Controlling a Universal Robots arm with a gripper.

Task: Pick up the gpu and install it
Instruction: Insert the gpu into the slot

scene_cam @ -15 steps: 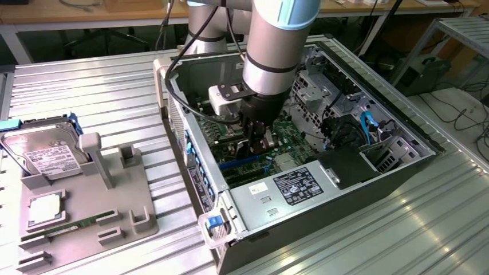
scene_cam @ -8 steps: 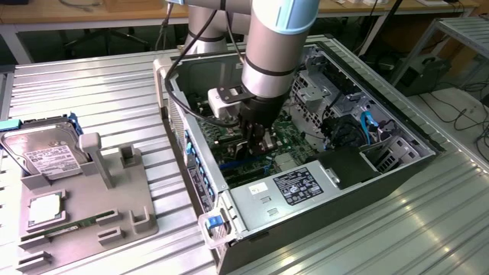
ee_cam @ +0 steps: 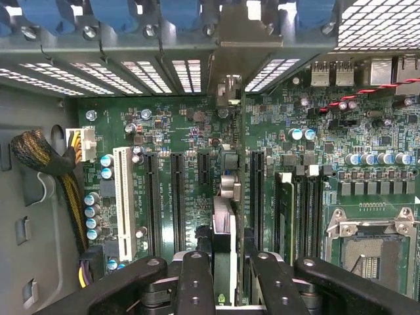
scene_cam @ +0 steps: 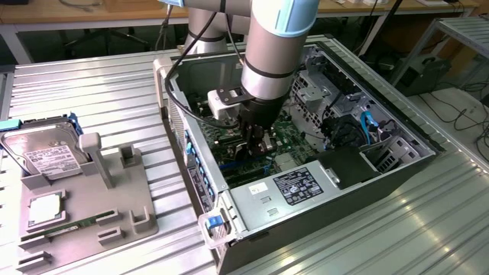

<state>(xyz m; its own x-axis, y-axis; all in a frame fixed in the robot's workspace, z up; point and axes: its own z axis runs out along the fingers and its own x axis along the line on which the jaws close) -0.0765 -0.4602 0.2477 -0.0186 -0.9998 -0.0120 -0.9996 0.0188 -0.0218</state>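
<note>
Ribbed metal sheeting forms the tabletop (scene_cam: 107, 97), and an open computer case (scene_cam: 397, 166) lies on its side across it, with wooden desks and dangling cables in the room behind. On the exterior view's left stands a gray holder tray (scene_cam: 91, 229) that carries a silver hard drive (scene_cam: 46, 152) standing at its back and a slim green memory stick (scene_cam: 68, 228) lying in a slot near its front.

From above, the arm (scene_cam: 271, 51) reaches steeply down into the case, its wrist nearly vertical over the green motherboard (ee_cam: 367, 131). The gripper (scene_cam: 256, 150) sits low inside the case, close above the board. Its jaws are clamped on the gpu (ee_cam: 224, 243), a thin card held on edge between the two black fingers (ee_cam: 197, 282). In the wrist view the card runs straight away from the jaws, lined up between the long black expansion slots (ee_cam: 177, 197) and reaching toward the slotted metal wall at the back of the case, where its silvery bracket (ee_cam: 231, 92) meets the row of vents. Whether the card's lower edge is already in a slot or just above it, I cannot tell.

A braided bundle of power cables (ee_cam: 46, 164) curves along one side of the board, and the empty processor socket (ee_cam: 367, 252) lies on the other side. In the exterior view the arm's own bulk hides most of the card, and the power supply (scene_cam: 294, 186) with its label covers the near end of the case.
</note>
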